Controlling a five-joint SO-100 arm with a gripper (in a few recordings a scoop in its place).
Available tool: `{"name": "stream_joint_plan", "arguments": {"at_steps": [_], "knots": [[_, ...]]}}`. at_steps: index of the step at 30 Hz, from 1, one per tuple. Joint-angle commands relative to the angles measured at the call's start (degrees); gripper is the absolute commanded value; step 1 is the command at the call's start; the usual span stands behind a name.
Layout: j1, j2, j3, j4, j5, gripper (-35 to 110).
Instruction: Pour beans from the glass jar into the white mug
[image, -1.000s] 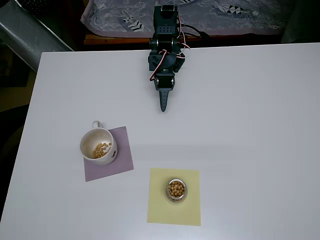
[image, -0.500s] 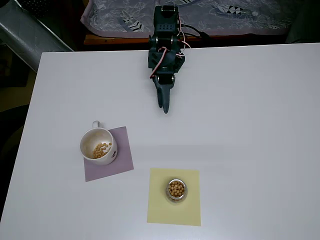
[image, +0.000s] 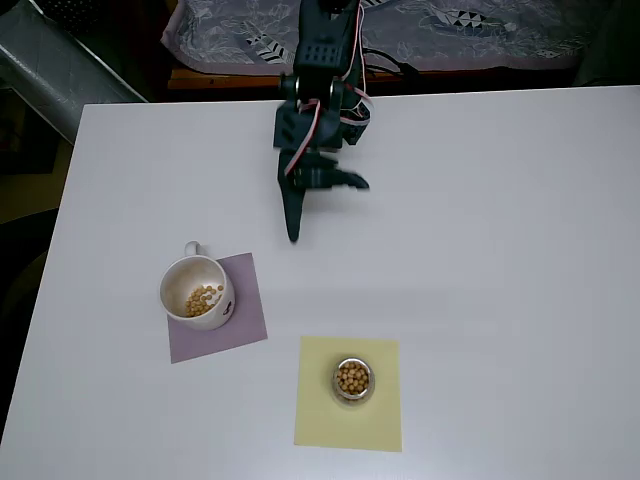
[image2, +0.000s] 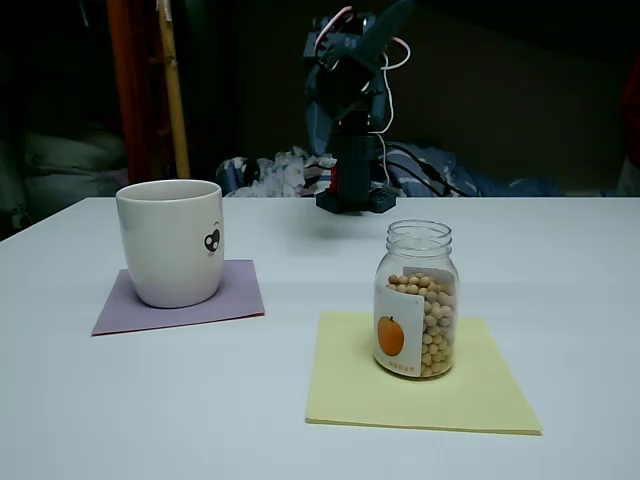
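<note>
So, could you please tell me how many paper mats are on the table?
2: a purple mat under the white mug, and a yellow mat under the glass jar of beans. None seems hidden.

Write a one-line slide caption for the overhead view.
Open claw hangs above the white table, far from bean-filled glass jar on yellow mat and white mug on purple mat.

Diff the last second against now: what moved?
In the overhead view the arm swung toward picture-left and reached out; its tool went from shut and pointing straight down the picture to open, one finger still pointing down the picture, the other splayed right. Nothing was gripped or released. The mug on its purple mat, the glass jar on the yellow mat and the beans stayed put.
</note>
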Motion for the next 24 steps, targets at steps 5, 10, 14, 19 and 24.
{"name": "stream_joint_plan", "arguments": {"at_steps": [5, 10, 14, 19, 24], "knots": [[-1.93, -22.24, -6.15, -17.05, -9.76, 95], [-3.43, -33.05, -5.1, -32.26, -16.26, 85], [-3.69, -41.66, -5.89, -44.56, -20.74, 80], [-3.87, -49.04, -8.7, -55.72, -27.95, 74], [-3.6, -62.4, -14.33, -74.09, -39.29, 71]]}}
